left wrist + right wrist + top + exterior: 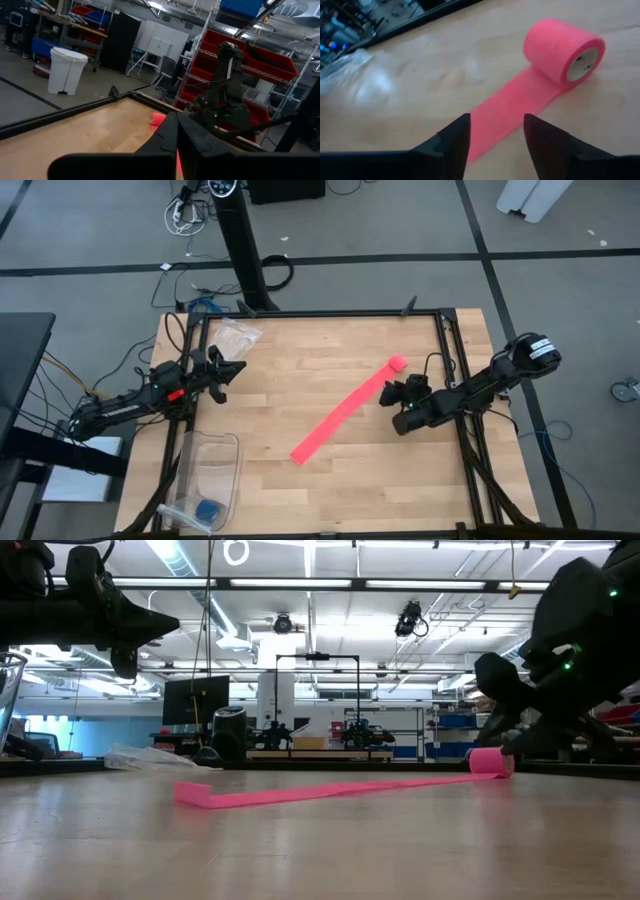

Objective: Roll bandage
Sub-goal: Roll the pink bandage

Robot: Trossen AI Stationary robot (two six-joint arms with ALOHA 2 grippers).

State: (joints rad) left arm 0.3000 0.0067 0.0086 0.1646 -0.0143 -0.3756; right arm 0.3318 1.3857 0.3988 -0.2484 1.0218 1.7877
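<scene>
The bright pink bandage lies partly unrolled on the wooden table. Its flat strip (pixel 340 412) runs slantwise from a free end (pixel 300 452) up to a small roll (pixel 397 363), which rests on its curved side with the white core (pixel 582 60) showing. My right gripper (pixel 495 140) stands open just right of the strip, near the roll, its two fingers pointing slantwise down over the strip; I see no touch. My left gripper (pixel 225 375) is shut and raised at the table's left edge, far from the bandage.
A clear plastic bin (pixel 210 475) holding a small blue object (pixel 208 510) stands at the near left. A crumpled clear bag (pixel 238 335) lies at the far left. A black frame (pixel 320 313) runs along the table's edges. Bare wood lies between the arms.
</scene>
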